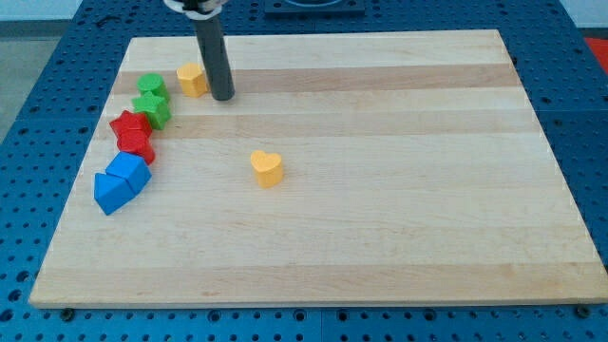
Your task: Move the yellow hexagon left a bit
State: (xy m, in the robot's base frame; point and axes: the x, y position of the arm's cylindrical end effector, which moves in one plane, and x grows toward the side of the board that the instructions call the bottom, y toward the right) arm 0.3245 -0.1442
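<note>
The yellow hexagon (193, 80) lies near the top left of the wooden board (399, 237). My tip (223, 96) rests on the board just right of the hexagon and a little below it, with a small gap between them. The dark rod rises from the tip to the view's top edge.
A yellow heart (268, 168) lies near the board's middle. At the left edge stand two green blocks (152, 101), a red star, a red round block and two blue blocks (121, 180), in a column just left of and below the hexagon.
</note>
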